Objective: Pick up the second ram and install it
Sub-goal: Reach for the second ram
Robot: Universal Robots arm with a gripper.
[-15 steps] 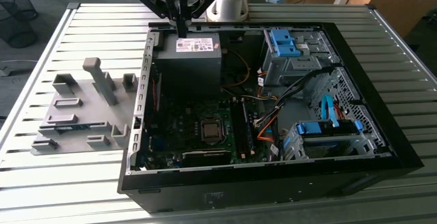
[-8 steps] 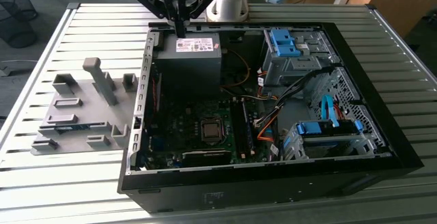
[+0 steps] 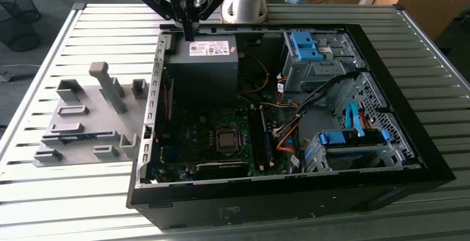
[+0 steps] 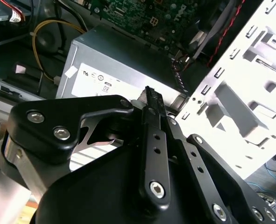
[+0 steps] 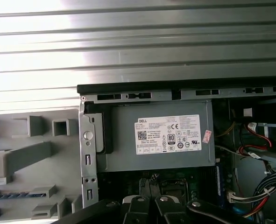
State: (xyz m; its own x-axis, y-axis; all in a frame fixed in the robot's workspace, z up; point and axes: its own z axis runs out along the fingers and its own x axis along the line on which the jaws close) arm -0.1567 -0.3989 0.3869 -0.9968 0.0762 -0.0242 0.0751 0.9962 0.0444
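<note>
Evidently the pick-up step has not yet begun: the gripper (image 3: 189, 32) hangs with its fingers pressed together and nothing between them, just above the power supply (image 3: 202, 65), at the rim of the open computer case (image 3: 294, 202). The second ram (image 3: 72, 137) lies well apart from the gripper, outside the case. It is seated in a slot of the grey fixture (image 3: 92, 117), beyond the case wall nearest the fingers. By this judgement, a grasp calls for the fingers to part and line up across the board's thin long edges — a small misalignment could tip it in its slot.
</note>
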